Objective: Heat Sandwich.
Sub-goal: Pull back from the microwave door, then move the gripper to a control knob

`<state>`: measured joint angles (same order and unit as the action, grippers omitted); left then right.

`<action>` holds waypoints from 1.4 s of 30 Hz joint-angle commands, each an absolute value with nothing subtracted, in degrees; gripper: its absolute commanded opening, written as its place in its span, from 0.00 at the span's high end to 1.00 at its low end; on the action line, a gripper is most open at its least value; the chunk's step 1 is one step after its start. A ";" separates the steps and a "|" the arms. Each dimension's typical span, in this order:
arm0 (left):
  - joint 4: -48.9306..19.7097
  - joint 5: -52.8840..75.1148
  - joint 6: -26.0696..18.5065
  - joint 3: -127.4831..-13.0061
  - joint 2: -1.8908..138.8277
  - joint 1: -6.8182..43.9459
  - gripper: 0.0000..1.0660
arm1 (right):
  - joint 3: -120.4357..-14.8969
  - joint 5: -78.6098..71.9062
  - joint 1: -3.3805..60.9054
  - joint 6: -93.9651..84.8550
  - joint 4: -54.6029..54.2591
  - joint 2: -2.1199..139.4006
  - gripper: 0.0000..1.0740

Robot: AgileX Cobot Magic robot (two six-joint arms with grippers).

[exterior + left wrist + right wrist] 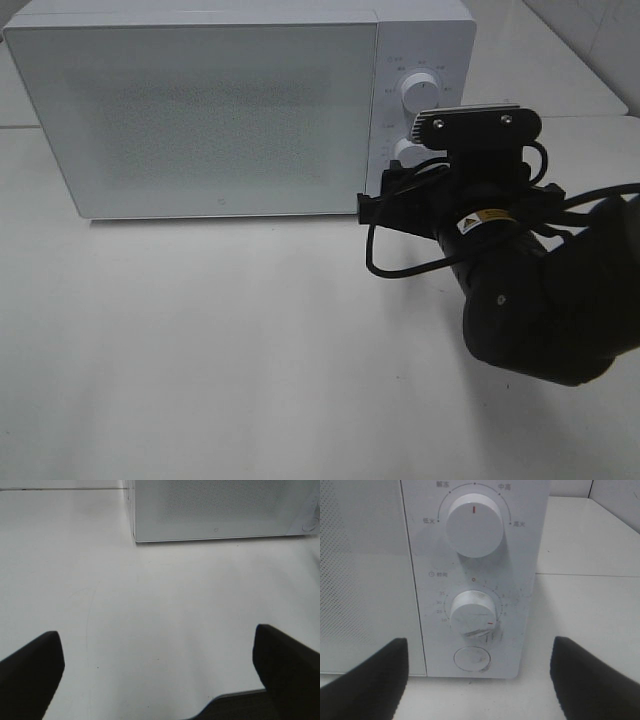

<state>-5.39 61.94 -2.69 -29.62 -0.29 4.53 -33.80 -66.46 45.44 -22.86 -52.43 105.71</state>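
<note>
The left gripper point(160, 672) is standing released, its two dark fingers point(30, 675) spread wide and gripping nothing; only bare white table point(160, 620) is showing between them. Ahead of these jaws, and well apart from them, the microwave point(215, 510) is presenting a lower front corner of its white case. The right gripper point(480, 680) is likewise standing released and empty, with its fingers point(367, 677) set wide apart. These jaws are facing the microwave's control panel point(520, 580) at close range without touching it. The lower knob point(474, 611), bearing a small red mark, is lying straight ahead on the line midway between the fingers. The upper knob point(474, 525), also red-marked, is sitting above it on the panel, and the round button point(472, 659) is sitting just beneath it, nearest the gap between the jaws. The door point(200, 110) is sitting closed, and its frosted front is showing nothing behind it. The sandwich is not appearing in any of the three views, so its position relative to either pair of jaws cannot be told.
</note>
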 commanded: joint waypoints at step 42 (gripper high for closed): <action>-5.50 61.25 -2.69 -29.51 -1.26 4.41 0.09 | -48.19 -63.48 35.35 -16.21 -41.48 118.66 0.35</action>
<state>-5.39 61.94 -2.69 -29.62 -0.29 4.53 -47.56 -62.74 35.52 -16.44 -42.06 118.54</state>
